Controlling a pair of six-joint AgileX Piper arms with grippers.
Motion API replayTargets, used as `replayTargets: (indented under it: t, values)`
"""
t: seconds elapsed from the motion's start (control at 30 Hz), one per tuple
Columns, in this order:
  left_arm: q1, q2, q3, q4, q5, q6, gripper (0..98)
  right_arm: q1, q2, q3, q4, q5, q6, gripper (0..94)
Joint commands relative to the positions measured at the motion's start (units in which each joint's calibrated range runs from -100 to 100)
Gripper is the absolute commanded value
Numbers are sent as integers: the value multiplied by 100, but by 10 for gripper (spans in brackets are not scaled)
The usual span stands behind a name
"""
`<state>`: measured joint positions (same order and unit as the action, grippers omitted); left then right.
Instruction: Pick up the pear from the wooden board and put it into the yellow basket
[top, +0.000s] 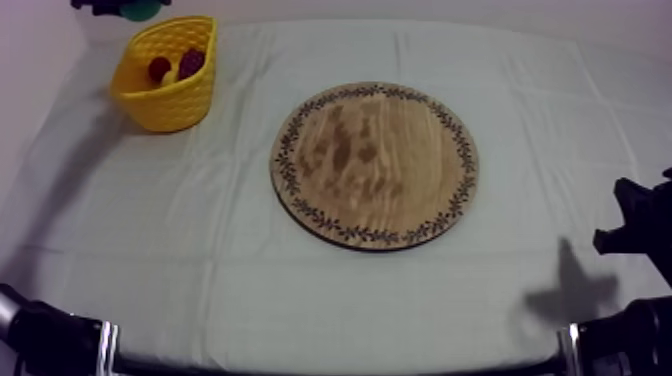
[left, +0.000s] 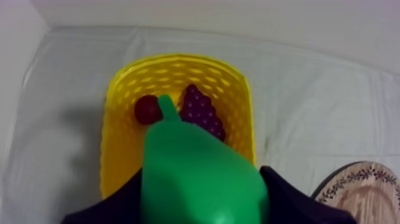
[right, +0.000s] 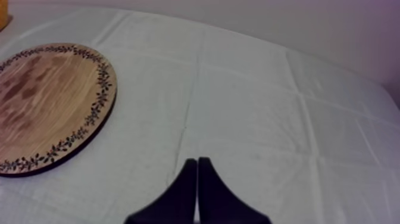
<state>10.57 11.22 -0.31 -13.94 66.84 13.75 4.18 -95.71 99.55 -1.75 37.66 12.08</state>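
Above the yellow basket (left: 118, 113), my left gripper (left: 202, 210) hangs with the green pear (left: 196, 167) pinched between its two black fingers (left: 291, 205); the pear's thin end points toward the basket. Down in the basket lie a bunch of grapes (left: 202, 110) and a small red fruit (left: 146, 110), side by side; the basket stands at the far left of the grey-white cloth (top: 200, 270); the round wooden board (top: 375, 165) lies in the middle of the cloth, well apart from the basket. My right gripper (right: 197, 173) hangs high at the right side of the table, over the cloth beside the board; its fingers are pressed together into a thin wedge, holding nothing.
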Motion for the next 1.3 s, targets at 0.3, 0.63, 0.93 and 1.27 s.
replayTargets:
  t: [0.3,0.63,0.93,1.27]
  values:
    - [-135,1401,-586,-51,-339,133,411,3,-5,0,2,0,0,3]
    - [-131,1992,-905,-125,-531,343,702,3,-5,0,2,0,1,3]
    - [-23,1890,-958,-306,-620,552,872,3,-5,0,2,0,1,3]
    - [-101,1146,-391,-313,-850,394,538,3,-5,0,2,0,1,3]
